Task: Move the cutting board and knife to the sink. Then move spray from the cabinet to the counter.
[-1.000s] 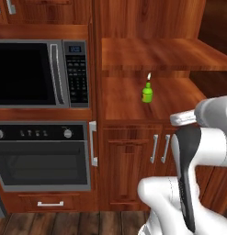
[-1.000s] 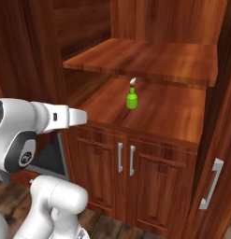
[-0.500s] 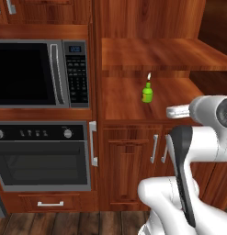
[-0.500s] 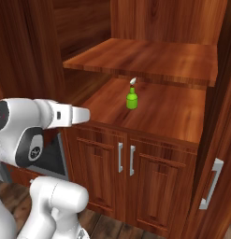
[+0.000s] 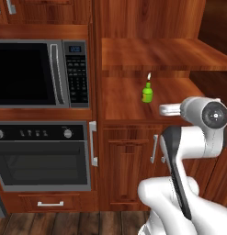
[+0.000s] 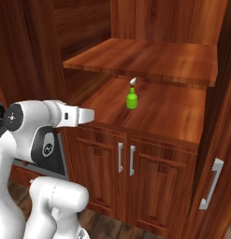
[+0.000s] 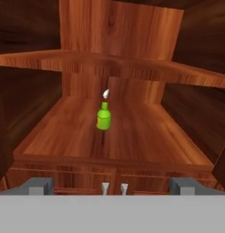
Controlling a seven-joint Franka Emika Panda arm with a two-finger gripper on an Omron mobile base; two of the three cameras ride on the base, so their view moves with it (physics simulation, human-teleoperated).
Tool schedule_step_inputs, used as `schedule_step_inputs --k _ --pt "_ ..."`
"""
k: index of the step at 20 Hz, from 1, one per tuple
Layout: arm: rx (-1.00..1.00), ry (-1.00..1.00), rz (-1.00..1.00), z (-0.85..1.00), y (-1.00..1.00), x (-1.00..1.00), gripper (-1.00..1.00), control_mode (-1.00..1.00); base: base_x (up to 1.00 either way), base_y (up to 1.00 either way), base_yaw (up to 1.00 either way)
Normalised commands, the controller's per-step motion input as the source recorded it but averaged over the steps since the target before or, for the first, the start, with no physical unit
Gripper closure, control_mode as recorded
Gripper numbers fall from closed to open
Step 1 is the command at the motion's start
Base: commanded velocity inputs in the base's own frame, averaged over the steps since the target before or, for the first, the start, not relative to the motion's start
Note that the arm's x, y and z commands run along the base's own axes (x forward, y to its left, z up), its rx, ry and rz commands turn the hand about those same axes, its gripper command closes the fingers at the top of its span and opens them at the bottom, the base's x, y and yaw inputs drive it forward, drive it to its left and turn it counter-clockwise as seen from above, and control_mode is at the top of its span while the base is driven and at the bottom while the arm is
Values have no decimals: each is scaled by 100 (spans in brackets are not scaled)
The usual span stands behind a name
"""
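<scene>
The spray (image 7: 104, 117), a small green bottle with a whitish nozzle, stands upright near the middle of the cabinet's open niche (image 7: 132, 143). It is also in the left base view (image 5: 147, 92) and the right base view (image 6: 132, 99). My gripper (image 7: 113, 186) is open and holds nothing. It hovers in front of the niche's front edge, level with the bottle and well short of it. The white arm (image 6: 65, 115) reaches toward the cabinet (image 6: 159, 116) from the left. The cutting board, knife, sink and counter are out of view.
An upper shelf (image 6: 149, 58) roofs the niche closely above the bottle. Below are two panelled doors with silver handles (image 6: 126, 158). A microwave (image 5: 41, 73) and an oven (image 5: 41, 156) fill the column to the left. A tall door handle (image 6: 210, 182) is on the right.
The arm has edged slightly closer to the niche. The spray and the base have stayed put, and the gripper has stayed open.
</scene>
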Motion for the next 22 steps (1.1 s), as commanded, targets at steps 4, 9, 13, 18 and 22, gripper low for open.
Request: schedule_step_inputs --k 4,9,13,18,22 --pt "5 0 0 -14 -7 16 -100 -100 0 0 0" --pt "7 -1 0 -5 -13 10 -100 -100 0 0 0" --pt "7 -9 0 -7 -14 11 -100 -100 0 0 0" --pt "2 -23 0 -15 -1 17 -100 -100 0 0 0" --pt "1 -23 0 -17 0 17 -100 -100 0 0 0"
